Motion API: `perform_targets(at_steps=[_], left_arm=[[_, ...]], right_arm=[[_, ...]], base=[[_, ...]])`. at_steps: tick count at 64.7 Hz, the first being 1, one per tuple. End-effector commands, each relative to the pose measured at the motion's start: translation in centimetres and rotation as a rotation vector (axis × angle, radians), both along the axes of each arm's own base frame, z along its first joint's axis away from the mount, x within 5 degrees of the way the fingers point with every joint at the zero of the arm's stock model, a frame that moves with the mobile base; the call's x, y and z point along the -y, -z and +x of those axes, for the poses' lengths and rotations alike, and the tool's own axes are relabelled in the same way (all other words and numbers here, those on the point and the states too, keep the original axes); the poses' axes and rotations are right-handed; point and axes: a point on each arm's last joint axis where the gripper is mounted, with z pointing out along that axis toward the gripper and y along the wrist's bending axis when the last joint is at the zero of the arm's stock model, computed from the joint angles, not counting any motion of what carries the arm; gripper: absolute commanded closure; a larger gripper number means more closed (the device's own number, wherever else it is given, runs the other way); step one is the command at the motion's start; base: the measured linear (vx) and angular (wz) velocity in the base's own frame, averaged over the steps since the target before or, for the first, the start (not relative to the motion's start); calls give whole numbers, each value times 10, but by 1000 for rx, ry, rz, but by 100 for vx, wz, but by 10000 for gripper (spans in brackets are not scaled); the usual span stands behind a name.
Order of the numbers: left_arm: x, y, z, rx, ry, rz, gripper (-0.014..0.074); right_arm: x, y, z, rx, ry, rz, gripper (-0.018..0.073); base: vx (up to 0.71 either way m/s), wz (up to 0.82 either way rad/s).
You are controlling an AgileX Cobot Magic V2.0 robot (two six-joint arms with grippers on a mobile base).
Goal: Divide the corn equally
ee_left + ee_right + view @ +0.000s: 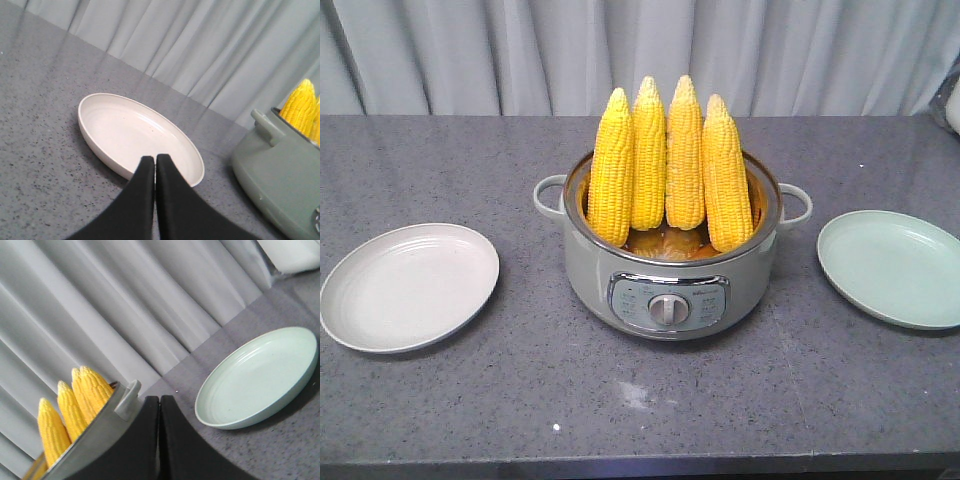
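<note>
No text, brand or number can be read anywhere. The only markings are on the pot's (590, 280) silver control panel (630, 297), set at 6 o'clock on its wall, facing the front camera. Small dark marks ring the round knob (667, 310) from about 9 o'clock over to 3 o'clock, too small and blurred to read as words or figures.

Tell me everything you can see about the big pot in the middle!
The pot is round and pale grey-green with a shiny rim, a loop handle on each side and a silver panel with one knob in front. No lid is on. It stands upright on the grey table between a cream plate and a green plate, touching neither. Four yellow corn cobs stand tip-up inside.
</note>
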Motion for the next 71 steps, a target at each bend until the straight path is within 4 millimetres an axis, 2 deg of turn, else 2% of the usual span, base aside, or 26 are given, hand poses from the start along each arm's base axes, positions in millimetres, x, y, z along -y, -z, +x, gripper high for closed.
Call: perform_targets(at_steps=[1, 27, 38, 63, 71], left_arm=[[-2, -8, -1, 91, -23, -66, 603], [-7, -24, -4, 262, -71, -108, 603], [-8, -25, -4, 277, -58, -276, 603], [-8, -26, -4, 289, -60, -292, 603], [-9, -26, -4, 294, -61, -407, 603]], right_arm=[[4, -3, -1, 66, 34, 93, 564], [4, -3, -1, 69, 35, 104, 564], [3, -2, -1, 54, 27, 103, 564], [3, -1, -1, 45, 22, 104, 564], [2, 0, 0, 29, 13, 104, 564]], base=[[0, 0], [0, 0], [0, 0], [0, 0], [0, 0]])
